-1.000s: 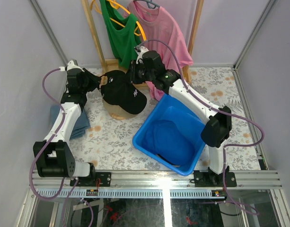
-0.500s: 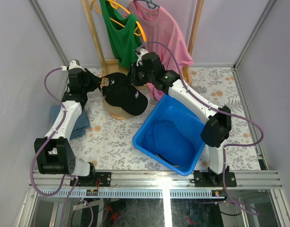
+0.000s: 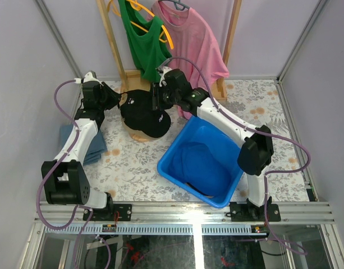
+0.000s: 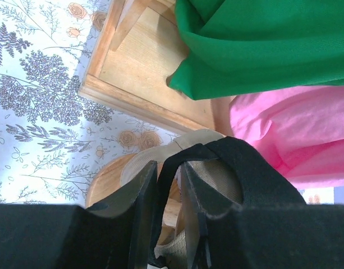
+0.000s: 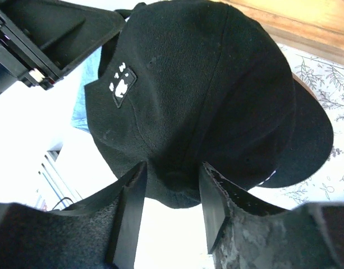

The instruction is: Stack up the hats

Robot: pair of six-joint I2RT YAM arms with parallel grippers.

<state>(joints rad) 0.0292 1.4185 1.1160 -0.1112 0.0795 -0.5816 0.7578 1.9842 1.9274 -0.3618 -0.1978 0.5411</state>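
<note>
A black cap point(image 3: 145, 115) sits over a round wooden stand point(image 3: 139, 134) at the back of the flower-patterned desk point(image 3: 132, 168), its brim pointing toward the front right and a small white patch on its side. Two robot arms close in on it from either flank. The left hand point(image 3: 122, 101) has its fingers point(image 4: 142, 216) drawn close together, pinching a strip of the cap's black rim; in the left wrist view tan fabric point(image 4: 214, 182) shows under that rim, above the pale wood of the stand. The right hand point(image 3: 155, 98) is spread, its two fingers point(image 5: 129, 210) standing on either side of the back of the cap's crown. The cloth fills the gap between them, and whether they press on it cannot be told. To the right, close beside the stand, a blue tub point(image 3: 177, 140) rests at an angle on the desk with a blue cap point(image 3: 202, 165) lying inside. A folded grey-blue cloth point(image 3: 85, 143) lies by the left arm. Behind the stand, a green top point(image 3: 143, 39) and a pink shirt point(image 3: 194, 39) hang from a wooden rack point(image 3: 113, 45).
</note>
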